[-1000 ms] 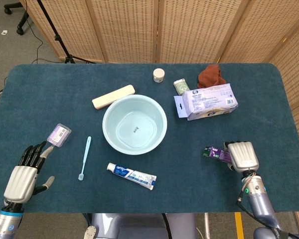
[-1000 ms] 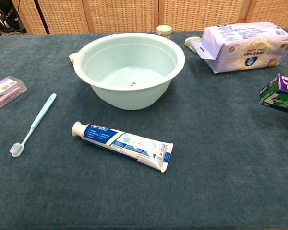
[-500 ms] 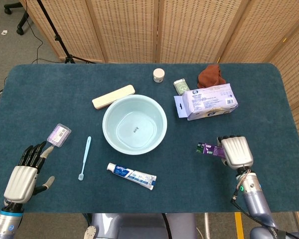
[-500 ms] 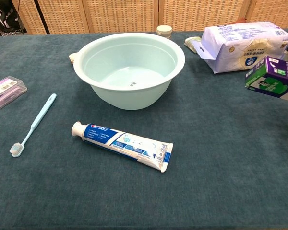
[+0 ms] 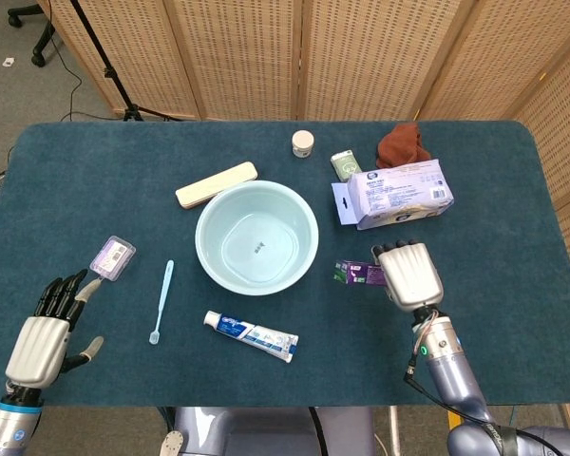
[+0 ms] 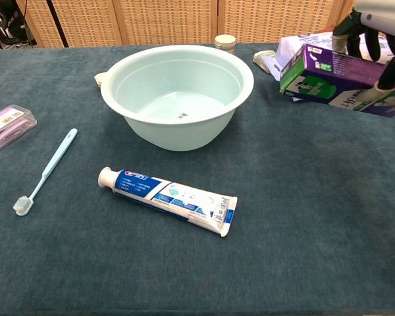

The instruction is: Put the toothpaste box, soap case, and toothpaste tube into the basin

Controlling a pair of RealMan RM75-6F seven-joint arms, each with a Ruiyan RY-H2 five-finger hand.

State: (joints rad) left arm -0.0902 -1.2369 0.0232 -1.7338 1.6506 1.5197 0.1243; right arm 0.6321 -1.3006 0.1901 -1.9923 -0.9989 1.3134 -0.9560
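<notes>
right hand (image 5: pixel 409 274) grips the toothpaste box (image 5: pixel 359 274) (held aloft) beside the basin (image 5: pixel 256 237).

Each robot hand (image 5: pixel 410 274) has a ribbed silver-white back, black fingers, and a grey metallic wrist.

There is printing on the toothpaste tube (image 6: pixel 168 200), the toothpaste box (image 6: pixel 342 82) and the white tissue pack (image 5: pixel 399 193). All of it is too small and blurred to read. Nothing legible anywhere.
</notes>
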